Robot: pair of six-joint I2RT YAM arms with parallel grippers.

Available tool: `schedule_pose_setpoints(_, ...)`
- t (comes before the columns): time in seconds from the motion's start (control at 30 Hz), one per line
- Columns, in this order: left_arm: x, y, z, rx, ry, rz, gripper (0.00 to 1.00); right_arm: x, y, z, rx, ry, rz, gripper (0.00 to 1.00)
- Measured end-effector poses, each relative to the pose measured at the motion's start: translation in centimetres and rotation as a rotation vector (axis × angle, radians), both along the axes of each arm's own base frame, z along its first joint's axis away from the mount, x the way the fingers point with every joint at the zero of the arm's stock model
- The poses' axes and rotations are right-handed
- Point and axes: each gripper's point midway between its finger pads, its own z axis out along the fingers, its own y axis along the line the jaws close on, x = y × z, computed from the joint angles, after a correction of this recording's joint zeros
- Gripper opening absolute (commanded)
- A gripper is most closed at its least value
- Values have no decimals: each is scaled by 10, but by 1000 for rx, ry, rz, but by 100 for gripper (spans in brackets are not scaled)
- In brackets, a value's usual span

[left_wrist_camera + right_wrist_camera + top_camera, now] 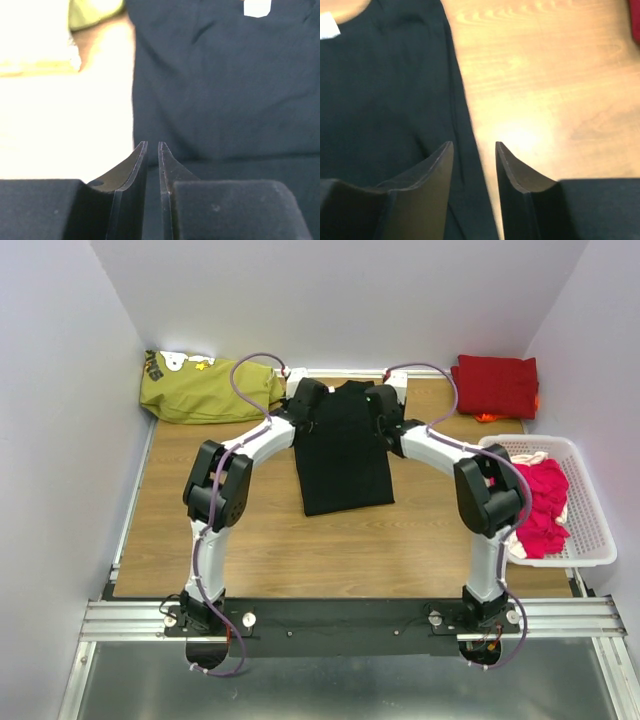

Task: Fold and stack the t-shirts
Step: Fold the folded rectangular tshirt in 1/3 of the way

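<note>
A black t-shirt (345, 455) lies lengthwise in the middle of the table, its collar end at the far side between my two grippers. My left gripper (310, 405) sits at the shirt's far left corner. In the left wrist view its jaws (153, 144) are nearly together, with dark cloth of the black t-shirt (215, 85) filling the thin gap. My right gripper (382, 405) is at the far right corner. Its fingers (474, 145) stand apart, straddling the right edge of the black t-shirt (385, 100), which lies flat on the wood.
A folded dark red t-shirt (495, 385) lies at the back right corner. A white basket (592, 540) at the right edge holds bright pink t-shirts (540, 495). An olive-green garment (205, 390) with a print lies at the back left. Walls close in on three sides.
</note>
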Motion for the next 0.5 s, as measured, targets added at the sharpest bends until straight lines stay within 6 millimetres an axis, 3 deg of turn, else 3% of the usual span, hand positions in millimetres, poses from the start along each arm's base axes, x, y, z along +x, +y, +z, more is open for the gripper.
schedule_pose_setpoints(0.1,-22,9,1,-1,23,-5,40,-34,-13,-5,-8,48,23,54)
schedule_pose_setpoints(0.23,-62,18,2,-61,41,-30,46,-72,-21,8,38,61,76,57)
schedule_pose_setpoints(0.37,-122,28,-7,-159,79,-65,59,-112,-23,15,112,77,140,60)
schedule_pose_setpoints(0.43,-141,28,-12,-208,85,-86,59,-123,-23,11,133,92,159,63)
schedule_pose_setpoints(0.5,-162,31,-17,-249,99,-102,59,-146,-26,-11,149,154,181,63)
